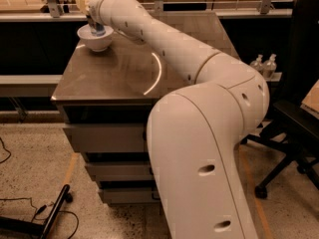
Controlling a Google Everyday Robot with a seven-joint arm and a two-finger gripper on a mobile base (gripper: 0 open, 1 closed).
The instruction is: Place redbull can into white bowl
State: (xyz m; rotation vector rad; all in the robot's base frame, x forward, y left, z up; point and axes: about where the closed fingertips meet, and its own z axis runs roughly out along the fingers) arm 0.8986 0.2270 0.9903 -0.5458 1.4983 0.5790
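The white bowl (94, 41) stands at the far left corner of the metal table (119, 73). My arm reaches across the table, and my gripper (95, 26) hangs right over the bowl, pointing sideways. The redbull can (98, 32) shows as a blue and silver patch standing inside the bowl, directly under the gripper and partly hidden by it. I cannot tell whether the gripper touches the can.
The table is a cabinet with drawers (104, 136) below. A black office chair (294, 123) stands at the right, with two small bottles (264, 63) behind the arm. A black stand and cables (45, 218) lie on the floor at lower left. A counter rail runs behind the table.
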